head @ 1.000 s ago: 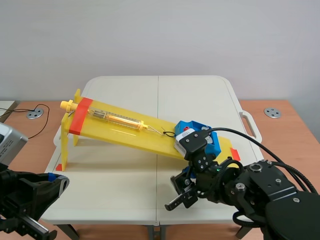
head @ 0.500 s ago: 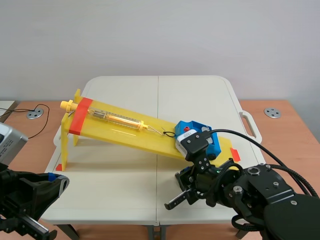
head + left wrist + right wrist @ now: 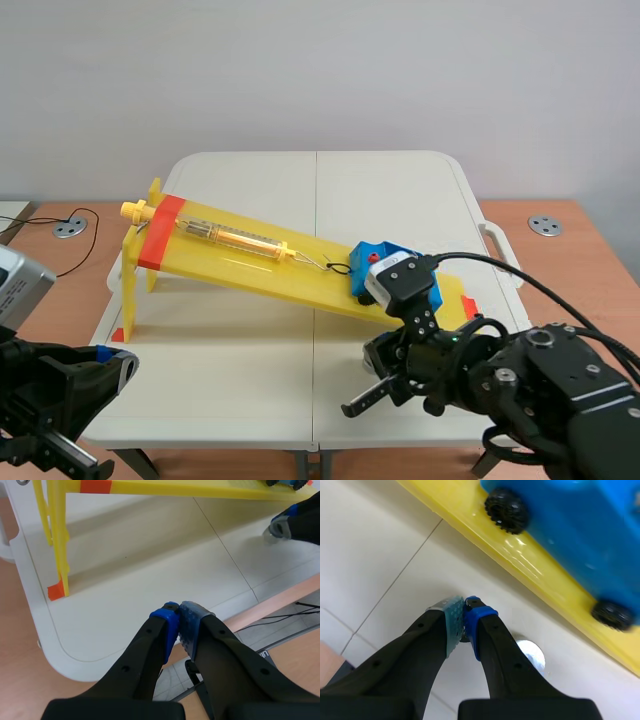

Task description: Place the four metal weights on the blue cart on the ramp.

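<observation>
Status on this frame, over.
Left gripper shut, at table edge. Right gripper shut, low beside ramp. One metal weight on table by it; blue cart on ramp, unobstructed.

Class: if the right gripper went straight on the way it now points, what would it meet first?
Most likely the bare white table just ahead of the right gripper, short of the yellow ramp; depth is unclear.

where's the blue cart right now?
Scene view: the blue cart sits at the low end of the yellow ramp, right of centre, just beyond the wrist of the right arm.
</observation>
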